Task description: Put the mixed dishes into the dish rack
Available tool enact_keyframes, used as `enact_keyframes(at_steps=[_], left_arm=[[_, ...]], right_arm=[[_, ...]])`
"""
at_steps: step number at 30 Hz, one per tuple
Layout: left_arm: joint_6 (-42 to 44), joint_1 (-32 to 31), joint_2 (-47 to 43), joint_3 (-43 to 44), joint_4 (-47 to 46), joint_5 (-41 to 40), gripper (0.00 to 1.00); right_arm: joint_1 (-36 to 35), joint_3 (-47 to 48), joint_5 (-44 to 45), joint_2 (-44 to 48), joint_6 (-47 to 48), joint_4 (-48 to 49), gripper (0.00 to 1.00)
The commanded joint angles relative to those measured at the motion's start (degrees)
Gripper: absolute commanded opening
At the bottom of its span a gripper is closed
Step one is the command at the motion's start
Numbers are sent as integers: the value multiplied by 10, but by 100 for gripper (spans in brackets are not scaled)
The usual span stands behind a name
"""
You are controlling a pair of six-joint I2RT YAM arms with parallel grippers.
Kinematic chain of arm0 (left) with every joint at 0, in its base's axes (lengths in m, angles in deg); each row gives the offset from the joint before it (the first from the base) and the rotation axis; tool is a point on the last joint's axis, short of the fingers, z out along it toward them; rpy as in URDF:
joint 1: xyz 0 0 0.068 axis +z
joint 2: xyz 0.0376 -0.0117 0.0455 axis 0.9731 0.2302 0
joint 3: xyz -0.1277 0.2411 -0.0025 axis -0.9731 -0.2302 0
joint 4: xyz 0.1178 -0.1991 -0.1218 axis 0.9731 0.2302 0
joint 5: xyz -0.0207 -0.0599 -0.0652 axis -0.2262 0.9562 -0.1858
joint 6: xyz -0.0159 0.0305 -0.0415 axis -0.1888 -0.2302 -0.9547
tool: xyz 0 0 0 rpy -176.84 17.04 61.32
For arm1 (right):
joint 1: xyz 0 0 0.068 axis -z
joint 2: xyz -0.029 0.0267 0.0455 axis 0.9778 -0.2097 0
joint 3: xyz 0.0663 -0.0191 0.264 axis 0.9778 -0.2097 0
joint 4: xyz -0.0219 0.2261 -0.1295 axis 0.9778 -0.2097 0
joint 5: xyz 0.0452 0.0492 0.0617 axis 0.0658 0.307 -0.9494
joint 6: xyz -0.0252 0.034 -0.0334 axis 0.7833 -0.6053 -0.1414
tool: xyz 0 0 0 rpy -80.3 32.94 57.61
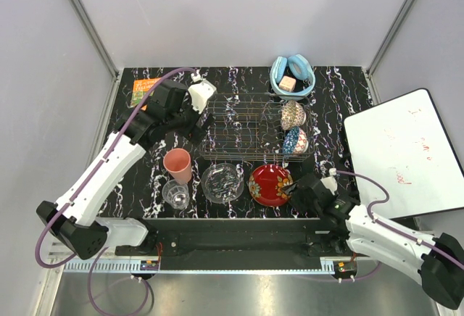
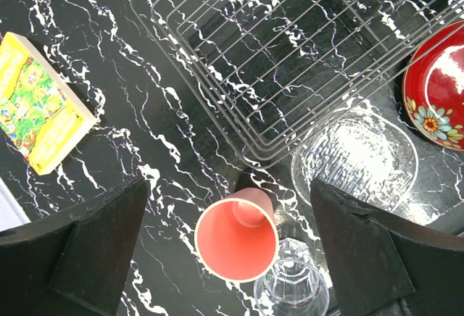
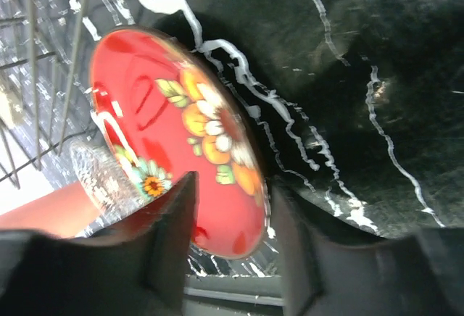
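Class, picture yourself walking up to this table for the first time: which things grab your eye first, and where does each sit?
The red floral plate stands out at the table's near edge, with the right gripper straddling its rim. Behind it, the silvery dish rack holds two bowls at its right end, a beige speckled bowl and a blue patterned bowl. The salmon-pink cup stands upright in front of the rack's left end.

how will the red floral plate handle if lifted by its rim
Probably stiff: the red floral plate looks hard and glazed. Its glossy shine suggests the right gripper could slip on the rim. A drop might chip it.
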Motion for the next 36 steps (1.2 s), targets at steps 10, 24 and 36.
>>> enact_keyframes(at_steps=[10, 24, 36], left_arm=[[28, 4, -33, -29, -13, -36, 99], [42, 4, -43, -33, -12, -57, 99], [46, 4, -30, -4, -12, -64, 99]], right_arm=[[0, -7, 5, -43, -8, 35, 18], [-1, 32, -11, 129, 51, -153, 0], [-7, 205, -109, 12, 376, -155, 0]])
